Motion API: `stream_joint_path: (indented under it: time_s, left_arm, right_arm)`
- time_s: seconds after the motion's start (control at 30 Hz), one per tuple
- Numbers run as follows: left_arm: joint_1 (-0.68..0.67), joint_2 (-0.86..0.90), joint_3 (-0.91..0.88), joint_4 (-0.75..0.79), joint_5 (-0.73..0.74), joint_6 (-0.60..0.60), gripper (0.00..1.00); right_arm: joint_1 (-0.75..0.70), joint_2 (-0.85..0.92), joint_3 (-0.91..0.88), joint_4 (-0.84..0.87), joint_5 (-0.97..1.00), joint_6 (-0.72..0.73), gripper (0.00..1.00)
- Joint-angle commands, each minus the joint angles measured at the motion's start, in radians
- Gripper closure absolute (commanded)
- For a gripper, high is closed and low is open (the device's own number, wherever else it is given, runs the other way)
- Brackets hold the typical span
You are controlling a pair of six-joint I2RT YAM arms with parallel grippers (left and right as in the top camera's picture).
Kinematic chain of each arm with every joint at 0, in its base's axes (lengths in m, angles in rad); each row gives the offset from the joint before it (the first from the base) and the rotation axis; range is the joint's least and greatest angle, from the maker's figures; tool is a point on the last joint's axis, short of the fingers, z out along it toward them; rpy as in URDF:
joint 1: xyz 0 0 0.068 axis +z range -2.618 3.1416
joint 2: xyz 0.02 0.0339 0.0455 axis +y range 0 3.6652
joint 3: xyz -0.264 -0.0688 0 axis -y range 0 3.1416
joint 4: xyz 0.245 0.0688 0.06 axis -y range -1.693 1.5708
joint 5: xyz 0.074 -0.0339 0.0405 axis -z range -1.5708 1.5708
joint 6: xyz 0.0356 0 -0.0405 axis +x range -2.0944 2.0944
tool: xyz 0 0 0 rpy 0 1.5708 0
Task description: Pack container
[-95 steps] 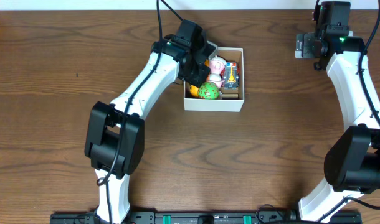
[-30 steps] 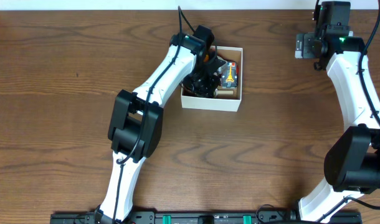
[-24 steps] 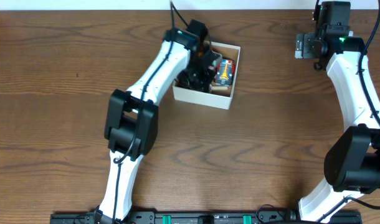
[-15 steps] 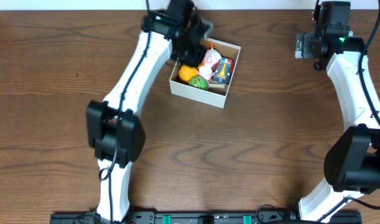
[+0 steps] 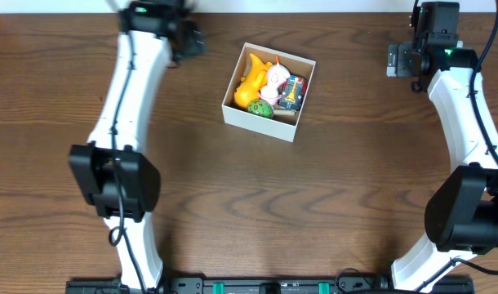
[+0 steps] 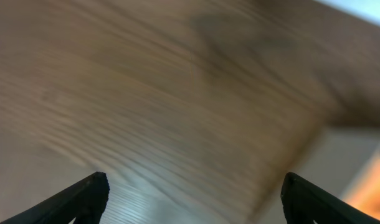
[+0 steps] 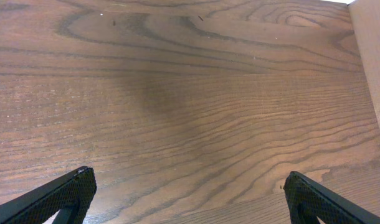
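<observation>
- Overhead view: the container (image 5: 257, 125) sits to the right of the left fingers (image 6: 84, 196), nearer them than the right fingers (image 7: 71, 190).
- Both finger pairs stand apart, empty.

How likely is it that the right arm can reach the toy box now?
Probably yes: only bare table lies between the right tool and the container, its top is open, and the left tool is off on its other side.

No writing on the container (image 5: 257, 125) or its toys (image 5: 265, 86) is legible.
</observation>
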Motion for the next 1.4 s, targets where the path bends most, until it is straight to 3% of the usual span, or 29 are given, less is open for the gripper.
stream_joint_path:
  time_s: [0.0,0.17,0.57,0.6,0.63,0.67,0.7,0.97,1.37]
  left_arm:
    - [0.059,0.007,-0.003,0.001,-0.075,-0.091,0.08]
    - [0.131,0.007,-0.003,0.000,-0.075,-0.090,0.02]
    - [0.202,0.013,-0.003,0.000,-0.075,-0.090,0.01]
    - [0.202,0.016,-0.003,0.000,-0.075,-0.090,0.08]
    - [0.202,0.019,-0.003,0.000,-0.074,-0.090,0.34]
    - [0.201,0.025,-0.003,-0.001,-0.068,-0.090,0.76]
    - [0.200,0.031,-0.004,-0.005,-0.049,-0.090,0.94]
    - [0.146,0.129,-0.030,-0.108,0.073,-0.090,0.94]
    - [0.000,0.220,-0.043,0.026,0.264,-0.087,0.94]
  right_arm:
    - [-0.003,0.000,0.013,0.000,0.003,0.013,0.01]
    - [-0.003,0.000,0.013,0.000,0.003,0.012,0.01]
    - [-0.003,0.000,0.013,0.000,0.003,0.013,0.01]
    - [-0.003,0.000,0.013,0.000,0.003,0.013,0.01]
    - [-0.003,0.000,0.013,0.000,0.003,0.013,0.01]
    - [-0.003,0.000,0.013,0.000,0.003,0.013,0.01]
    - [-0.003,0.000,0.013,0.000,0.003,0.012,0.01]
    - [-0.003,0.000,0.013,0.000,0.003,0.013,0.01]
    - [-0.003,0.000,0.013,0.000,0.003,0.013,0.01]
